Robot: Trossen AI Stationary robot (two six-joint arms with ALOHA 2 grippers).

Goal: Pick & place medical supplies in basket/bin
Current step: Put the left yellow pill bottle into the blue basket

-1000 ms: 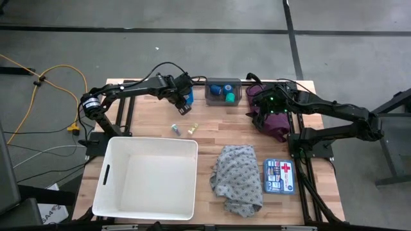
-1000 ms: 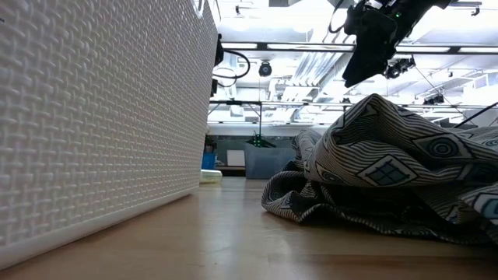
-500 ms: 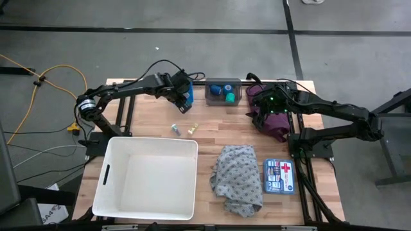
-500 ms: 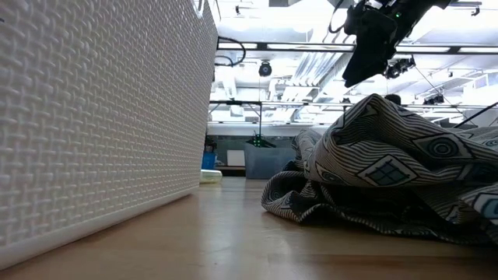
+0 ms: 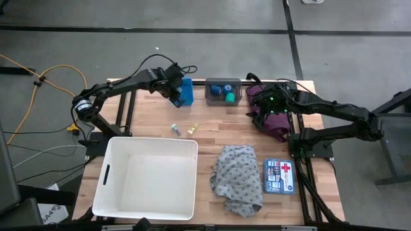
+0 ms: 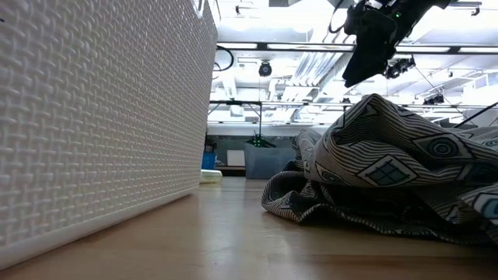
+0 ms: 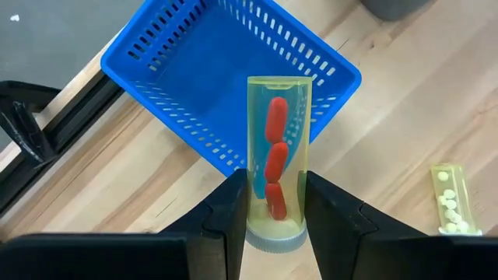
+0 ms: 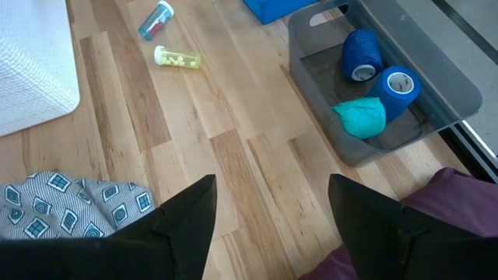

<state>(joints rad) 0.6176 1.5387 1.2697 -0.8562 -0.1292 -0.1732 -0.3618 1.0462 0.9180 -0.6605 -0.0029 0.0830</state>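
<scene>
High view: left gripper (image 5: pixel 174 94) small, grip hard to read, beside blue bin (image 5: pixel 187 91); right gripper (image 5: pixel 268 109) over maroon cloth (image 5: pixel 277 123), fingers hidden.

Low view: basket (image 6: pixel 101 117) cut off at the frame's edge; grey patterned cloth (image 6: pixel 389 167) crumpled alongside.

Left wrist view: pinching a clear yellow vial (image 7: pixel 278 155) upright, red capsules inside, above the blue bin.

Right wrist view: spread apart, holding nothing, above bare table (image 8: pixel 233 148); tape rolls (image 8: pixel 377 85) in grey bin (image 8: pixel 436 78).

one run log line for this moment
left end effector: shut on clear yellow vial of red capsules | above blue plastic mesh bin | right end effector: open, empty
</scene>
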